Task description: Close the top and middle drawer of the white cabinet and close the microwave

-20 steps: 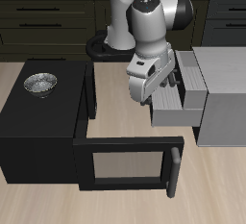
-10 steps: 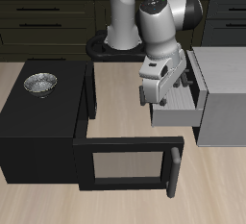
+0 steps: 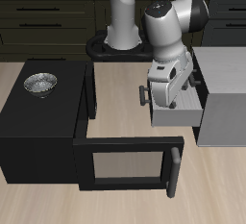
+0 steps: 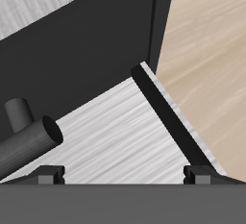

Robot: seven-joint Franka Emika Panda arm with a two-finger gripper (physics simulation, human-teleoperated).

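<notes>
The white cabinet [image 3: 227,86] stands beside the black microwave [image 3: 38,122]. One pale drawer [image 3: 179,118] sticks far out of it toward the microwave. Above it another drawer [image 3: 196,74] is pushed shut, and my gripper [image 3: 160,91] hangs low in front of it, hiding most of its face. The wrist view shows a pale streaked drawer surface [image 4: 110,132] with a dark bar handle [image 4: 24,139] close to my gripper [image 4: 123,177]. The fingertips [image 4: 48,175] stand wide apart with nothing between them. The microwave door [image 3: 125,163] is swung open toward the table's front edge.
A metal bowl [image 3: 40,82] sits on top of the microwave. The open door's long bar handle [image 3: 176,170] juts out near the front edge. A narrow strip of wooden table [image 3: 120,103] separates microwave and cabinet. Dark cabinets line the background.
My gripper has moved toward the white cabinet, and the upper drawer has slid inward ahead of it. The lower pulled-out drawer and the microwave door have not moved.
</notes>
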